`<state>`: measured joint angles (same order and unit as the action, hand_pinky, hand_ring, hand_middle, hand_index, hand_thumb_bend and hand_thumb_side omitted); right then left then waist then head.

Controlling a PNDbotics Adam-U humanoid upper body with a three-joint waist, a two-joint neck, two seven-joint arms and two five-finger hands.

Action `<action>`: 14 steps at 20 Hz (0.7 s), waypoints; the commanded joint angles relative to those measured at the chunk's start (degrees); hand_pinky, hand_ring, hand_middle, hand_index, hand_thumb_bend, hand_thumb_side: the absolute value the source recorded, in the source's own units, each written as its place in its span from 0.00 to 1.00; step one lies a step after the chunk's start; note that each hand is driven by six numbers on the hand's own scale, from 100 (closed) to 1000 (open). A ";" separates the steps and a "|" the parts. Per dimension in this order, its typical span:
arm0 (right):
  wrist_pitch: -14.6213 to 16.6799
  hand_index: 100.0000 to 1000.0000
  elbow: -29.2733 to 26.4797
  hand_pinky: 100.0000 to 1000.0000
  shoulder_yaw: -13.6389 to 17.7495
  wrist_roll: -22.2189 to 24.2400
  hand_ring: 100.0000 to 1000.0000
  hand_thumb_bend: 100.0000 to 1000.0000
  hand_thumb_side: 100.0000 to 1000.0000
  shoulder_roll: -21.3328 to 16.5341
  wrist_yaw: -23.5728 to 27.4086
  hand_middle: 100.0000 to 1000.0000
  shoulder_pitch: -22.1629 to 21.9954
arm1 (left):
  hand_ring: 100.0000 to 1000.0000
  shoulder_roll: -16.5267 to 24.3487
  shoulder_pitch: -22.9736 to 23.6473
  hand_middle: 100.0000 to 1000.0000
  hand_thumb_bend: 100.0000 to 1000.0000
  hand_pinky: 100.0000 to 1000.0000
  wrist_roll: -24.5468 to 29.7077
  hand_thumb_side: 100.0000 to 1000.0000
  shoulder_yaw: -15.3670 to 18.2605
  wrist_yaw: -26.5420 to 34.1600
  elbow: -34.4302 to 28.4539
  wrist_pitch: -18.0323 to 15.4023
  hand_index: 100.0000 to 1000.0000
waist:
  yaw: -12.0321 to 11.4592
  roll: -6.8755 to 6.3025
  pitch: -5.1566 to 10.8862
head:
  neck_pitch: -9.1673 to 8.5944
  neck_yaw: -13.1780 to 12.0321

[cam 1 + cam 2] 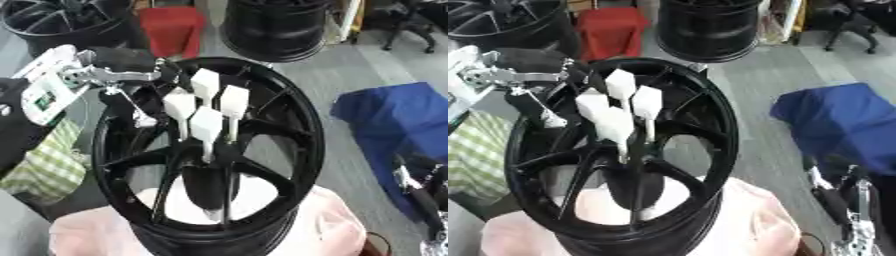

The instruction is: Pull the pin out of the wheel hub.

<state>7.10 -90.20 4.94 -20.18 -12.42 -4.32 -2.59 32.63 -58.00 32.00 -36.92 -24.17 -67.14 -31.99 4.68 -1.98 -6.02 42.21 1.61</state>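
A black wheel hub (302, 130) lies flat on a pink-covered stand (328, 225). Several white pins with blocky heads (206, 125) stand upright in a tight cluster over its centre. My left hand (122, 62), black with silver parts, comes in from the upper left and sits over the rim's upper-left edge. It is open, with one finger (131, 105) stretched down inside the rim, left of the pins and apart from them. My right hand (842, 200) shows at the lower right, off the wheel, fingers up and relaxed.
Two more black wheels (61, 22) (276, 25) stand at the back with a red box (173, 27) between them. A blue cloth (402, 125) lies on the floor to the right. A green checked cloth (48, 162) hangs left of the hub.
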 commanded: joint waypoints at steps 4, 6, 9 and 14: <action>0.18 0.72 -0.55 0.45 0.28 0.09 0.52 0.46 0.43 -1.19 -0.08 0.63 0.30 | 0.72 0.22 -1.20 0.70 0.10 0.79 19.97 0.08 0.16 -0.26 0.44 -19.98 0.82 | 0.16 0.10 0.58 | -0.47 -0.31; 0.18 0.72 -0.54 0.45 0.29 0.10 0.52 0.46 0.43 -1.19 -0.09 0.63 0.30 | 0.65 0.28 -1.27 0.61 0.02 0.77 19.97 0.03 0.38 -0.08 0.58 -19.98 0.77 | 0.14 0.09 0.60 | -0.46 -0.36; 0.19 0.72 -0.52 0.45 0.30 0.15 0.52 0.46 0.43 -1.19 -0.11 0.63 0.30 | 0.54 0.32 -1.47 0.47 0.00 0.72 19.97 0.00 0.98 0.52 0.69 -19.98 0.69 | 0.09 0.10 0.64 | -0.45 -0.37; 0.19 0.72 -0.44 0.45 0.33 0.16 0.52 0.46 0.43 -1.17 -0.10 0.63 0.25 | 0.42 0.34 -2.17 0.33 0.00 0.67 19.97 0.10 2.74 2.71 1.07 -19.98 0.56 | 0.01 0.15 0.73 | -0.39 -0.40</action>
<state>7.13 -90.10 4.94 -20.14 -12.42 -4.32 -2.59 32.22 -58.42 32.00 -35.65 -22.35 -65.88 -31.98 4.70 -1.98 -6.02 42.21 1.33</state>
